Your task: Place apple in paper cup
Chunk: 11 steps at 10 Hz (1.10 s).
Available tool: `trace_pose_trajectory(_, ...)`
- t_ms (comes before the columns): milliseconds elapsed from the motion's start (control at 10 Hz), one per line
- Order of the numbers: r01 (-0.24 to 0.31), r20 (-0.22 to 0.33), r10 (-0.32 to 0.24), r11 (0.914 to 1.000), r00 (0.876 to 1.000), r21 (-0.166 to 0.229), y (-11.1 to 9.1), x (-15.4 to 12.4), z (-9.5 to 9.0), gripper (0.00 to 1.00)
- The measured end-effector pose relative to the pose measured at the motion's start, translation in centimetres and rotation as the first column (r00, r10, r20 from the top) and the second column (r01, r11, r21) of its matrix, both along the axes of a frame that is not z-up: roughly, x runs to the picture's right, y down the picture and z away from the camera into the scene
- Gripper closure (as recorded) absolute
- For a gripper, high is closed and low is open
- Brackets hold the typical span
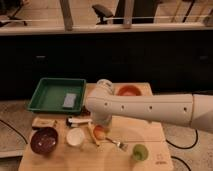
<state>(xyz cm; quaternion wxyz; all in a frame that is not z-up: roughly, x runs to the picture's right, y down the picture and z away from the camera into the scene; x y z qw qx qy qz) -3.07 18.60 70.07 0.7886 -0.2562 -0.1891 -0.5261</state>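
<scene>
The gripper (101, 125) sits low over the table just above the apple (99, 132), its tip hidden behind the arm. This looks like the carry step, the apple held in the air just right of the paper cup (75, 137). Next comes a short carry left over the cup's mouth.

From where I stand, no writing, label or number can be read anywhere; the claw (101, 125) hangs low over the desk (145, 135), unmarked.
</scene>
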Motion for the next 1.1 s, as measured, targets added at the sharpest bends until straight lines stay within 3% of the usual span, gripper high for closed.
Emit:
trace_pose_trajectory(400, 0.018, 0.002, -0.018, 0.9998, 1.000, 0.006, 0.1, -0.7, -0.2, 1.00)
trace_pose_trajectory(1100, 0.060, 0.034, -0.060, 0.9982, 0.998, 0.004, 0.1, -4.3, -0.5, 1.00)
